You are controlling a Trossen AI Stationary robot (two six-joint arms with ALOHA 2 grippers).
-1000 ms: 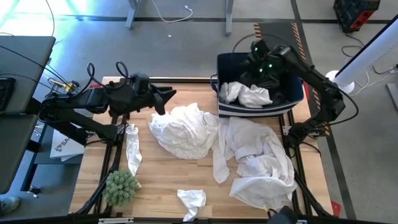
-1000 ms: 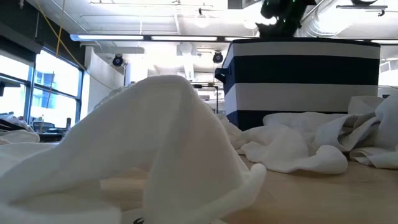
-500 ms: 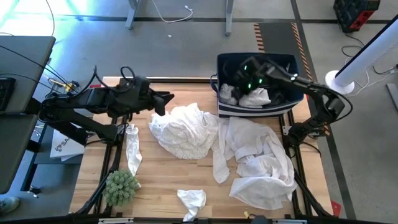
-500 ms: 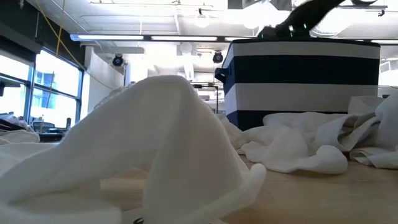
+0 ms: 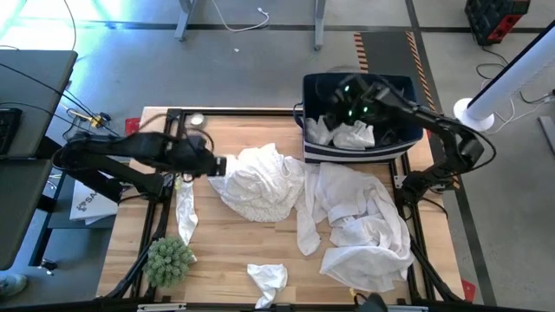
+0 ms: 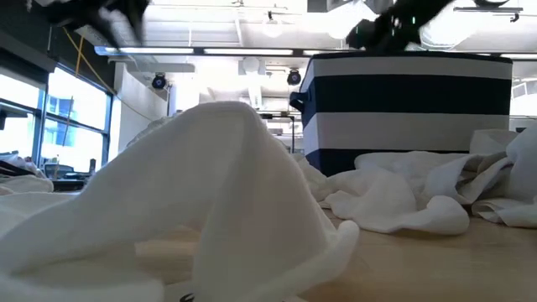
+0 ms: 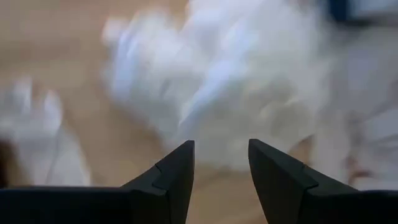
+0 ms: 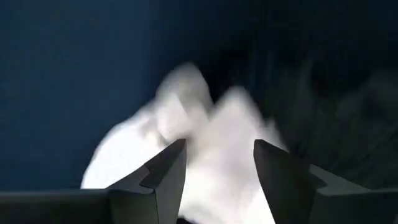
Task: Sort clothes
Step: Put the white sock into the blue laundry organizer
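Where no writing reads, left end effector [image 7: 219, 163] parted, empty; right end effector [image 8: 217, 163] likewise.

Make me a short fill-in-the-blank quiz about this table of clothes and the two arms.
1. The right gripper hangs over the navy ____.
2. The left gripper is beside the big crumpled ____ garment.
3. The green plant stands near the table's ____ corner on the left arm's side.
Missing: bin; white; front
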